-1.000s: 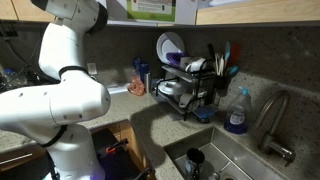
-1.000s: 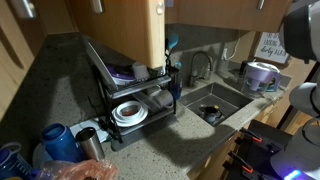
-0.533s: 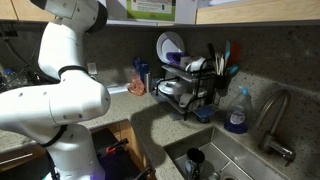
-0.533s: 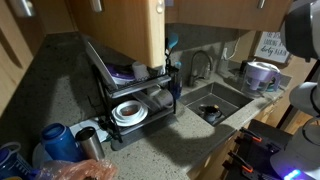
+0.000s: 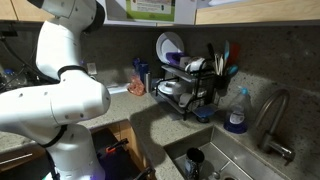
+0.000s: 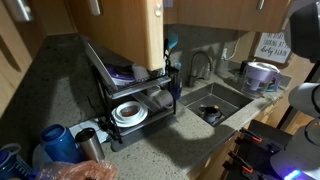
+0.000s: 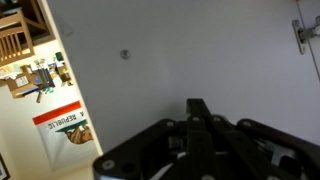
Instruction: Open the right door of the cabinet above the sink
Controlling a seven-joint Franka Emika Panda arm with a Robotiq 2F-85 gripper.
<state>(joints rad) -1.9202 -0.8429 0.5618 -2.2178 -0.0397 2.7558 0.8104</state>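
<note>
Granite counter [image 5: 118, 102] in an exterior view holds the sink [image 5: 250, 155], with the cabinet [image 5: 255, 10] above. In an exterior view a door [image 6: 115, 30] stands swung out over the dish rack [image 6: 130, 95]. In the wrist view the gripper [image 7: 198, 112] is closed and empty, facing the panel. The door hinge [image 7: 299, 35] lies up and right of it.

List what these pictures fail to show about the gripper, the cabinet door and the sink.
1. Gripper: not seen in either exterior view. In the wrist view it is dark, but plainly shut.
2. Cabinet door: its top is cut off by the frame edge in an exterior view.
3. Sink: cut off by the bottom edge in an exterior view. A dark mug can be seen in it.
</note>
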